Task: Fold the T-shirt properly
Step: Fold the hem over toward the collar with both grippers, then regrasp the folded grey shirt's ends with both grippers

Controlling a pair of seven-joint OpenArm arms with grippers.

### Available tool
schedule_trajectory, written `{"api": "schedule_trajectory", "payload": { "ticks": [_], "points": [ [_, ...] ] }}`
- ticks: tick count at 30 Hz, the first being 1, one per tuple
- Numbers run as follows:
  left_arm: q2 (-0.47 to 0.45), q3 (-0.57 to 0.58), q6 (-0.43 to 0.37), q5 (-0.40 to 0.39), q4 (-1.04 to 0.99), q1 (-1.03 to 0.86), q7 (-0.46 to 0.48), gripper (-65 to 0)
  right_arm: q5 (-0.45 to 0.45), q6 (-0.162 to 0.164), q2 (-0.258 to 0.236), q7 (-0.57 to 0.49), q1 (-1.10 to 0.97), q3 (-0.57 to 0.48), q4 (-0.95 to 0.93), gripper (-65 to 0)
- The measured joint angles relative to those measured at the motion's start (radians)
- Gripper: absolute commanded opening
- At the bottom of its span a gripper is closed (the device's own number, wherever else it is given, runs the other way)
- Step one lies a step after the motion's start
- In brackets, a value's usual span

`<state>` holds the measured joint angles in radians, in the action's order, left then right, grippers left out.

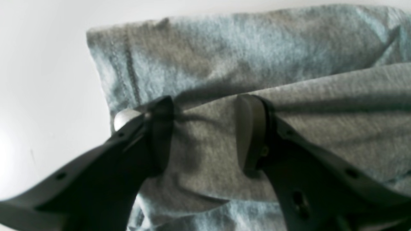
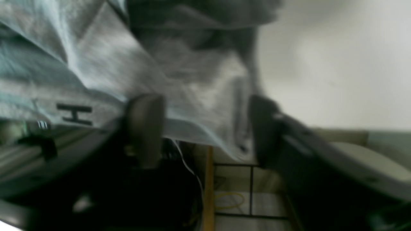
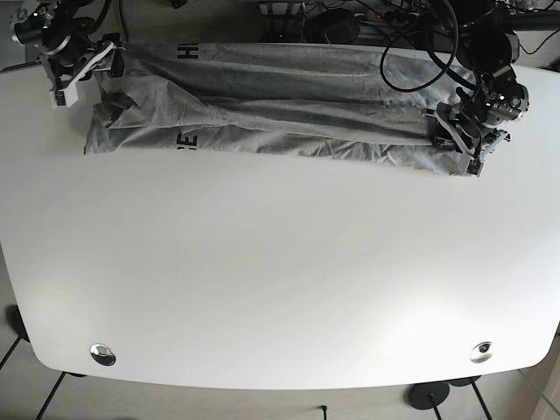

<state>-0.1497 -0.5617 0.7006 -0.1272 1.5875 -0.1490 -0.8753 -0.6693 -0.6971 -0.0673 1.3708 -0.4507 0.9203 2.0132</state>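
The grey T-shirt [image 3: 280, 118] lies folded into a long band along the far edge of the white table [image 3: 280, 262], with black letters near its left end. My left gripper [image 3: 464, 136] is at the band's right end. In the left wrist view its jaws [image 1: 205, 134] stand apart, straddling a raised fold of the shirt [image 1: 257, 48]. My right gripper [image 3: 79, 66] is at the band's far left corner. In the blurred right wrist view its jaws [image 2: 204, 128] stand wide apart with the shirt's edge [image 2: 112, 64] between them, over the table's edge.
Black cables and gear [image 3: 411, 35] crowd the area behind the table's far edge. Two round metal fittings [image 3: 103, 353] [image 3: 480, 352] sit at the front corners. Floor and a wooden post [image 2: 208, 192] show below the table edge in the right wrist view.
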Motion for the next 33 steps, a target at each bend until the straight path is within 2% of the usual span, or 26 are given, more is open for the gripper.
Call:
{"api": "schedule_trajectory", "payload": {
  "ticks": [4, 7, 8, 10, 12, 13, 14, 18, 23, 26, 29, 31, 33],
  "points": [
    [0.009, 0.002, 0.000, 0.034, 0.059, -0.004, -0.046, -37.1, -0.110, 0.000, -0.061, 0.002, 0.051, 0.035, 0.000, -19.3],
    [0.012, 0.004, 0.000, 0.048, 0.156, -0.014, -0.055, -37.1, -0.131, 0.000, -0.062, 0.001, 0.105, -0.085, 0.001, -23.1],
    [0.012, 0.006, 0.000, 0.048, 0.181, -0.014, -0.055, -37.1, -0.132, 0.000, -0.059, 0.000, 0.118, -0.122, 0.001, -27.0],
    [0.031, 0.005, -0.001, 0.048, 0.219, -0.016, -0.052, -37.1, -0.095, 0.000, -0.058, -0.004, 0.137, -0.200, -0.008, -40.9],
    [0.045, 0.009, 0.000, 0.042, 0.240, -0.050, -0.053, -37.1, 0.029, 0.000, -0.058, -0.048, 0.128, -0.293, -0.017, -57.1],
    [0.043, 0.009, 0.000, 0.042, 0.240, -0.057, -0.054, -37.1, 0.066, 0.001, -0.057, -0.084, 0.116, -0.323, -0.018, -59.3],
    [0.042, 0.005, 0.000, 0.048, 0.240, -0.066, -0.059, -37.1, 0.132, 0.000, -0.052, -0.137, 0.095, -0.371, -0.021, -59.3],
    [0.042, 0.006, -0.001, 0.045, 0.232, -0.124, -0.053, -37.1, 0.296, 0.000, -0.033, -0.252, 0.075, -0.427, -0.148, -59.3],
    [0.035, -0.006, -0.001, 0.010, 0.111, -0.124, -0.014, -37.1, 0.305, -0.012, -0.058, -0.440, 0.144, -0.430, -0.328, -59.3],
    [0.032, -0.006, 0.000, 0.000, 0.068, -0.102, 0.018, -37.1, 0.314, -0.022, -0.084, -0.493, 0.275, -0.430, -0.471, -59.3],
    [0.033, -0.005, 0.000, 0.006, 0.016, -0.081, 0.108, -37.1, 0.357, -0.026, -0.103, -0.540, 0.399, -0.431, -0.598, -59.3],
    [0.042, -0.024, 0.000, 0.008, 0.002, -0.042, 0.100, -39.6, 0.400, -0.029, -0.113, -0.555, 0.486, -0.431, -0.681, -59.5],
    [0.085, -0.065, 0.003, 0.026, 0.030, -0.028, 0.079, -41.8, 0.429, -0.026, -0.112, -0.542, 0.512, -0.436, -0.684, -59.5]
  ]
}}
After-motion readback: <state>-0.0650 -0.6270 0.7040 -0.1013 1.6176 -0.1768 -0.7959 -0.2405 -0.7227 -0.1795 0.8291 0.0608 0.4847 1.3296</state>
